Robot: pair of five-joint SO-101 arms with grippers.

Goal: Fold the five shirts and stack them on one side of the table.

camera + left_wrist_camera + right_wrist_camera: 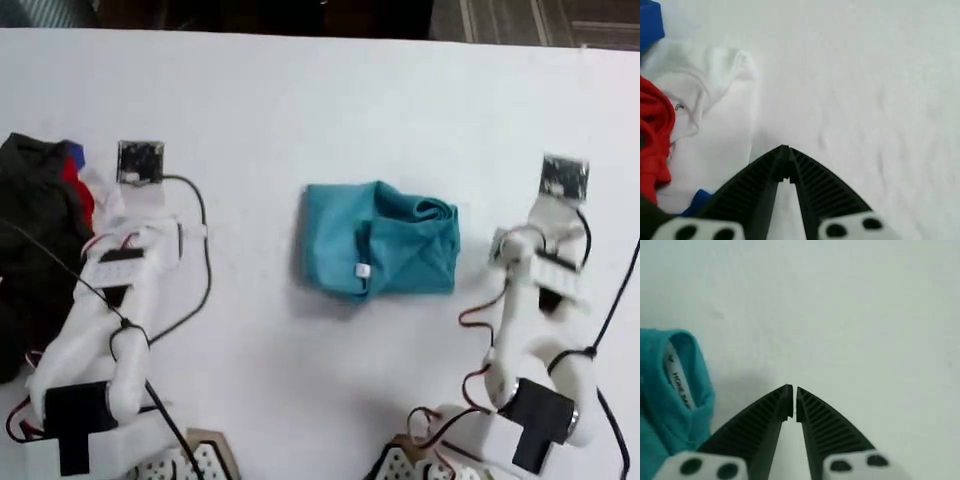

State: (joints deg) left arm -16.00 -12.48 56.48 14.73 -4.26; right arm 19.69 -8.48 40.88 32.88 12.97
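Sitting mid-table, the teal shirt (pixel 378 238) is folded into a lumpy square, with a small white tag (pixel 363 271) on its near edge. Its neck label (pixel 677 375) has print on it too. Plain white table (pixel 300 90), and a strip of dark floor (pixel 300 15) past the far edge. The left gripper (pixel 785 161) is pinched closed on nothing, right beside the heaped pile (pixel 40 240) of black, red, white and blue. The right gripper (pixel 792 402) is all but closed too, empty, near the teal one. That pile runs off the frame edge, so I can't count its shirts.
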